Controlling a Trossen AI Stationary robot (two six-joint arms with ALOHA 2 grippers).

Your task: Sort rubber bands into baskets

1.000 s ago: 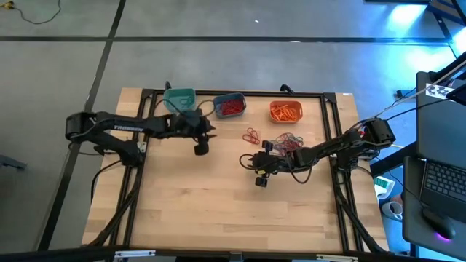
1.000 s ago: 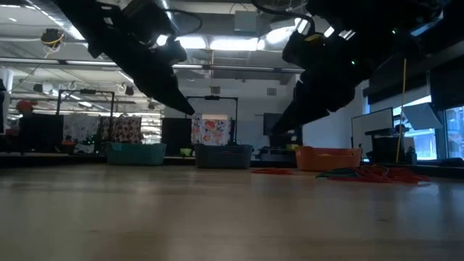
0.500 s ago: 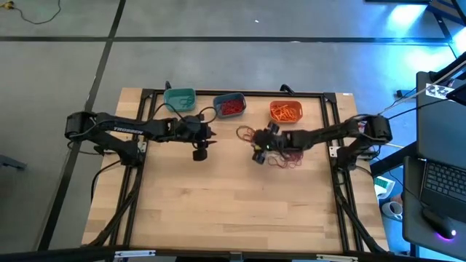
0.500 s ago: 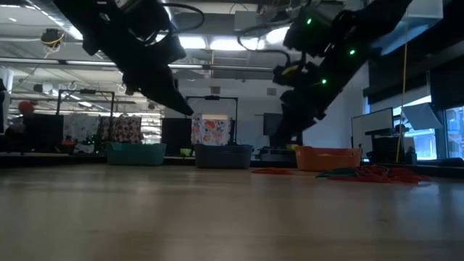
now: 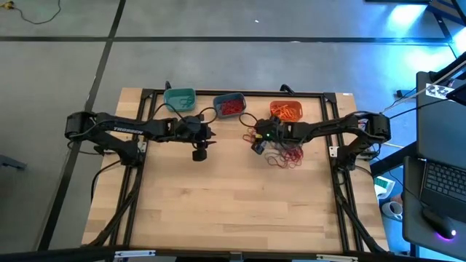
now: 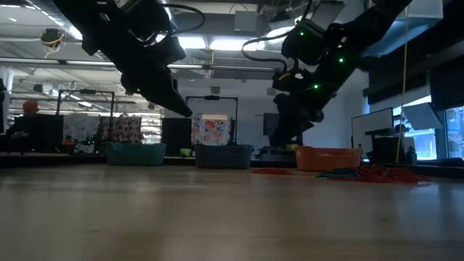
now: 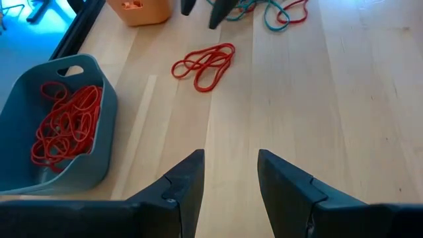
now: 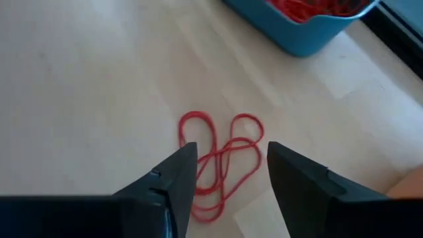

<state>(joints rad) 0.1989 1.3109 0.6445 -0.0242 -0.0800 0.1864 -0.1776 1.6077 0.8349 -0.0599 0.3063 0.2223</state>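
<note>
Three baskets (image 5: 229,106): teal, slate-blue, orange. Thin red rubber bands (image 8: 221,162) tangled. Right gripper (image 8: 228,173) spread above them, left gripper (image 7: 228,177) spread, empty.

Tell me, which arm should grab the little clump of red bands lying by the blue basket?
Probably the right. Its tool is open right over the red bands, beside the blue basket. The left tool is open too, but sits farther from them.

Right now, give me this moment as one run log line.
right end effector: open, over red rubber bands | left end effector: open, waiting near slate blue basket | bands on table
</note>
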